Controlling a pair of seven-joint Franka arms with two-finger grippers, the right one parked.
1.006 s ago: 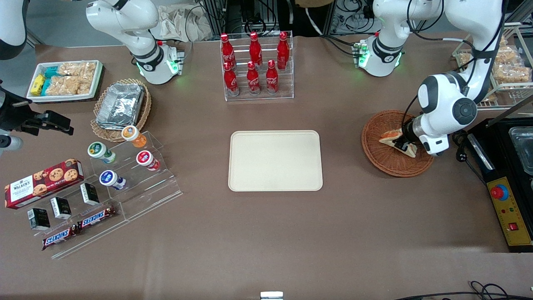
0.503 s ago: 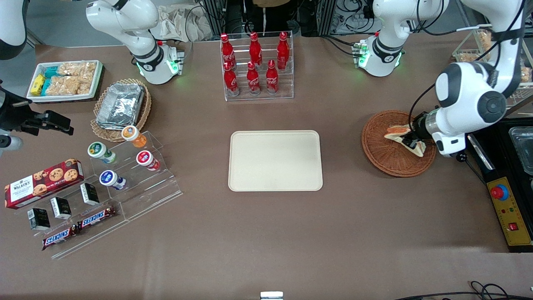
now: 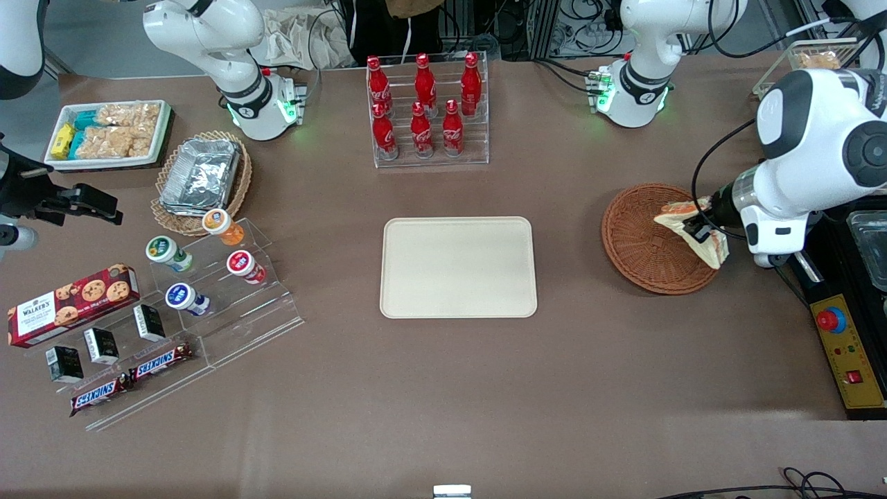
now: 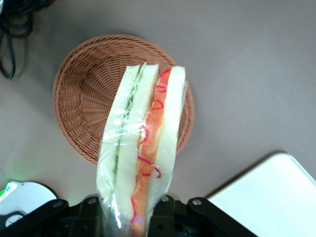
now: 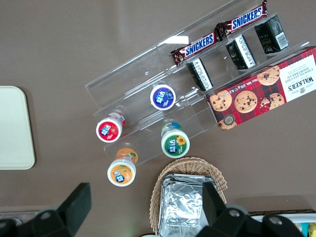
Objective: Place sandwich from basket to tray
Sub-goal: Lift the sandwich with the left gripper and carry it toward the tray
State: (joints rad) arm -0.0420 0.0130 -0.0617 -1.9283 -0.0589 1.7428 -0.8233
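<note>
Above the basket (image 3: 648, 242), at its three-o'clock edge in the front view: the gripper (image 3: 701, 229), fingers clamped on the sandwich (image 3: 693, 225). Held clear of the wicker, wedge tilted, one corner toward the basket's centre, the other hanging past the rim toward the working arm's end of the table. In the left wrist view, wrapped in clear film, sandwich (image 4: 140, 148) showing pale bread slices with a green layer and an orange-red layer along the cut edge, pinched at its base between the fingers (image 4: 168, 210); basket (image 4: 81, 98) below it, nothing lying in the visible weave. Resting flat on the brown table (image 3: 443, 388), the cream tray (image 3: 458, 267), bare, at roughly nine o'clock from the basket in the front view, well apart from it; a corner of the tray (image 4: 269, 197) also seen from the wrist. Farther from the front camera than the tray, at its twelve o'clock: a clear rack of red cola bottles (image 3: 424, 107).
</note>
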